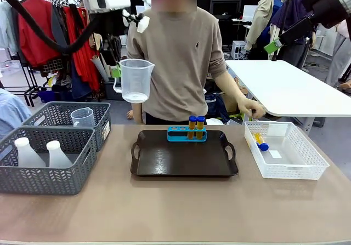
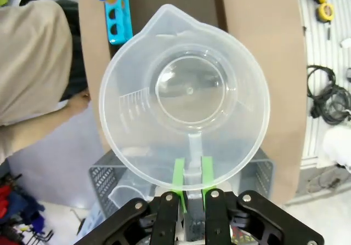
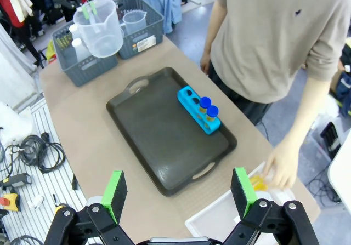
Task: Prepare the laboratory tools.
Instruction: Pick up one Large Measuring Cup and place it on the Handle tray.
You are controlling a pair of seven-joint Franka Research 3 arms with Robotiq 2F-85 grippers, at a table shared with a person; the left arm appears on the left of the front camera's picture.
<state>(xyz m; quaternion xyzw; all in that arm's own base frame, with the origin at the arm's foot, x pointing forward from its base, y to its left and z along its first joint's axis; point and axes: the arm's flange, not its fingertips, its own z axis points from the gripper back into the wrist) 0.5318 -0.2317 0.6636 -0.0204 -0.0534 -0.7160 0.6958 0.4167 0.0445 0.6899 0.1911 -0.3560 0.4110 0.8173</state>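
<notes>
My left gripper (image 2: 192, 183) is shut on the handle of a clear measuring beaker (image 2: 184, 97), held upright high above the table's left side (image 1: 136, 80). The beaker (image 3: 101, 28) hangs over the grey baskets in the right wrist view. A blue rack (image 1: 187, 134) at the far edge of the dark tray (image 1: 184, 160) carries two amber tubes with blue caps (image 1: 196, 123). More tubes (image 1: 261, 142) lie in the white mesh basket (image 1: 290, 168). Two white flasks (image 1: 41, 153) stand in the near grey basket. My right gripper (image 3: 179, 193) is open and empty, raised at the upper right (image 1: 274, 45).
A person stands at the far side, one hand (image 1: 255, 109) at the white basket's back corner. The rear grey basket (image 1: 60, 113) holds another clear beaker (image 1: 82, 117). A white table (image 1: 296, 89) stands behind on the right. Cables lie on the floor (image 3: 38, 152).
</notes>
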